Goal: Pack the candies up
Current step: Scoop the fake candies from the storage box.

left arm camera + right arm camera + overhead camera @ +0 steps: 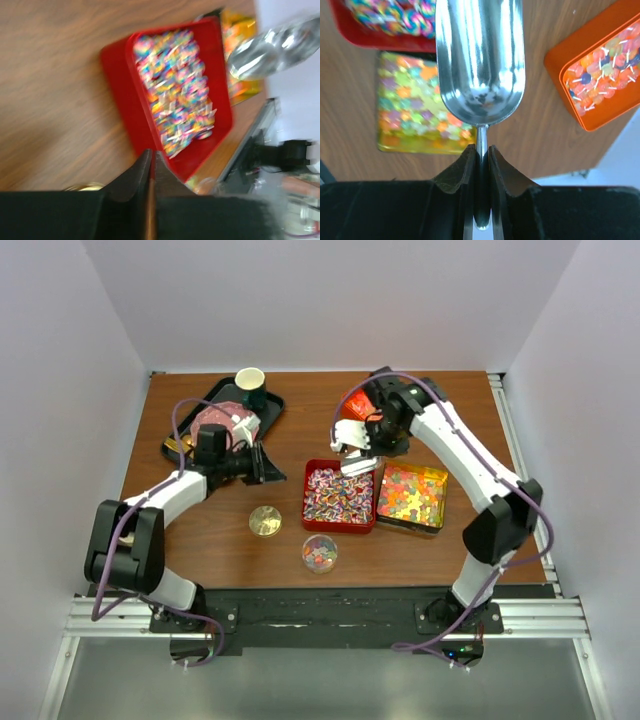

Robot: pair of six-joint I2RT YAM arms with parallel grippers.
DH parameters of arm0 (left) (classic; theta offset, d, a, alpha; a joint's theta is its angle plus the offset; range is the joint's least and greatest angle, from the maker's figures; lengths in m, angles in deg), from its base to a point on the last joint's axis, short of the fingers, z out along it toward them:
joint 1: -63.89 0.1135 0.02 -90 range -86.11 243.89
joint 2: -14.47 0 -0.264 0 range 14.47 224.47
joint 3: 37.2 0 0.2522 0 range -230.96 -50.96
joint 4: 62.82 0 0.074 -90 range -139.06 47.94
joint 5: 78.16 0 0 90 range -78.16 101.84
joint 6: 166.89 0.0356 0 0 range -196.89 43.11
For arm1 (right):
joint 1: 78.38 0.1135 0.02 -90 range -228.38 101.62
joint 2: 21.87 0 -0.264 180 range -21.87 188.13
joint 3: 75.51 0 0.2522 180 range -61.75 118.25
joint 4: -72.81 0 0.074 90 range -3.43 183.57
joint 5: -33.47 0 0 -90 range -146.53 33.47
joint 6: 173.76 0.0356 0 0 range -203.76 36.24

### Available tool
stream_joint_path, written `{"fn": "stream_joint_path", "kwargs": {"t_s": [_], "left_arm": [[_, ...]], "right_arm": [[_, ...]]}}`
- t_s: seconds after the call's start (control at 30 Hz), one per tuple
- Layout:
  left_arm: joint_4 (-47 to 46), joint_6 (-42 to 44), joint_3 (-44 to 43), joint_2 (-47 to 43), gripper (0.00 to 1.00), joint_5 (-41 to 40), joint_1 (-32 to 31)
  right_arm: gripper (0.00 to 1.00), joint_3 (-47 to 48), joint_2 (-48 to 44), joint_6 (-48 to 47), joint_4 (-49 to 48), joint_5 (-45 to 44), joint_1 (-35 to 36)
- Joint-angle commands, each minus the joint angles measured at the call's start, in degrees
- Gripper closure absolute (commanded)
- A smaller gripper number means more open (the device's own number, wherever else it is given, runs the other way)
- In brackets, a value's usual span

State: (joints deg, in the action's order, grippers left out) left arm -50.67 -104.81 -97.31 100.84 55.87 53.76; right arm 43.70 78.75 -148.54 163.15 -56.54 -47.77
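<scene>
Wooden counter (220, 540): the left fingers (131, 184) are pressed together, holding nothing, at ten o'clock of a red tray (308, 502) heaped with swirl lollipops (338, 495). At that tray's one o'clock corner the right fingers (460, 172) clamp the handle of a silver scoop (480, 60) — and jelly candies (412, 492) fill a gold tray (410, 526) at three o'clock.
</scene>
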Motion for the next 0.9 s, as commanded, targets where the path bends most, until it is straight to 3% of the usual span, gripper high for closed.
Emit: {"fn": "stream_joint_path", "kwargs": {"t_s": [0.0, 0.27, 0.5, 0.87], "left_arm": [[4.2, 4.5, 4.2, -3.4, 1.0, -6.7, -1.0], [2.4, 2.7, 10.7, -5.9, 1.0, -8.1, -8.1], [-1.6, 0.5, 11.0, -2.2, 1.0, -8.3, -11.2], [-6.1, -2.5, 10.7, 2.4, 1.0, -6.6, -13.6]], "right_arm": [[1.0, 3.2, 3.6, -5.4, 2.9, -14.6, 3.1], [1.0, 2.7, 8.5, -8.9, -0.9, -28.5, 8.4], [1.0, -1.5, 9.5, -13.7, -5.9, -36.4, 11.4], [1.0, -11.8, 8.2, -17.1, -9.5, -38.8, 14.9]]}}
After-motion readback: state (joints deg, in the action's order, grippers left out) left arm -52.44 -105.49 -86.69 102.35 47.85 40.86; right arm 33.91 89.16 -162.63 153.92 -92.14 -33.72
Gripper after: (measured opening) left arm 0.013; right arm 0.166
